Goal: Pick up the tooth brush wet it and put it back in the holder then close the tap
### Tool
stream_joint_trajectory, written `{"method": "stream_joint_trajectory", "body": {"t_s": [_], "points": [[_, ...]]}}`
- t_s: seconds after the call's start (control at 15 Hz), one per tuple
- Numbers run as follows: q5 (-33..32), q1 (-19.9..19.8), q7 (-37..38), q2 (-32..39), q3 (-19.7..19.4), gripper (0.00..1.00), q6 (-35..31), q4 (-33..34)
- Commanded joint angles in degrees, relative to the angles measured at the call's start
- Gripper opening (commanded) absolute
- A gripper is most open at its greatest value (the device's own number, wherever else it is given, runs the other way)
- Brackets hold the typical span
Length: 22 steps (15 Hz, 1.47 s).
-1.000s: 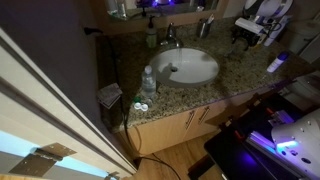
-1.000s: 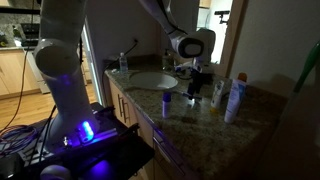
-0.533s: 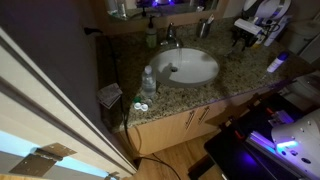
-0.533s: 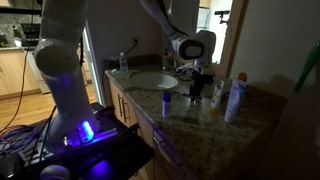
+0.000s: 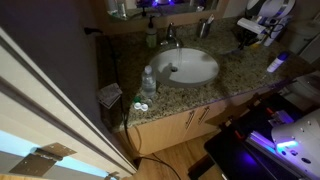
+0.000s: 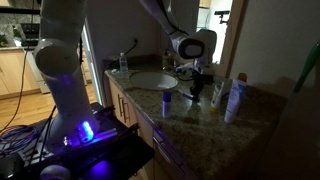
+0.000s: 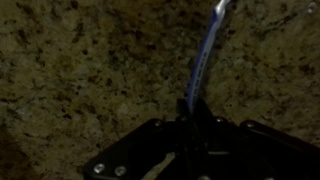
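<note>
A speckled brown granite countertop (image 5: 245, 75) carries a white oval basin (image 5: 212, 62) set into it. A clear plastic water bottle (image 5: 148, 80) stands upright just beside the basin's rim, near the counter's front edge, and a green-tinted soap bottle (image 5: 151, 37) stands behind the basin by the wall. In an exterior view, a tall white bottle (image 6: 234, 100) stands on the counter, well apart from the basin, with a small blue-capped container (image 6: 167, 103) nearer the front. Below are pale wooden cabinets (image 5: 175, 125) and a wooden floor (image 5: 175, 158)
</note>
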State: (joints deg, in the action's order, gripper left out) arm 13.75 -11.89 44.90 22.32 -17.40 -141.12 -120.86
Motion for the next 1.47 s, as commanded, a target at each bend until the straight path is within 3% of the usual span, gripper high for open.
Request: {"method": "stream_joint_trajectory", "body": {"t_s": [0.0,0.27,0.53,0.6,0.73,0.8,1.27,1.33,1.4], "points": [[2.2,-0.5,-1.0,-1.2,1.5,0.0,2.3,1.2],[3.4,0.2,-0.9,-8.0,2.9,0.02,9.4,4.3],[-0.9,1.4,-4.8,-14.4,4.0,0.02,25.1,6.9],[0.0,1.4,-2.1,-11.9,3.7,0.09,19.8,6.7],[-0.4,1.6,-3.0,-14.5,4.1,0.09,23.9,7.0],[-0.5,1.6,-3.2,-14.8,4.2,0.02,24.4,7.0],[-6.6,9.3,15.4,-8.7,8.9,0.02,15.4,3.8],[-5.3,7.7,11.4,-10.2,8.5,0.02,18.4,4.4],[-5.5,8.7,12.9,-9.3,9.0,0.09,17.7,4.4]]}}
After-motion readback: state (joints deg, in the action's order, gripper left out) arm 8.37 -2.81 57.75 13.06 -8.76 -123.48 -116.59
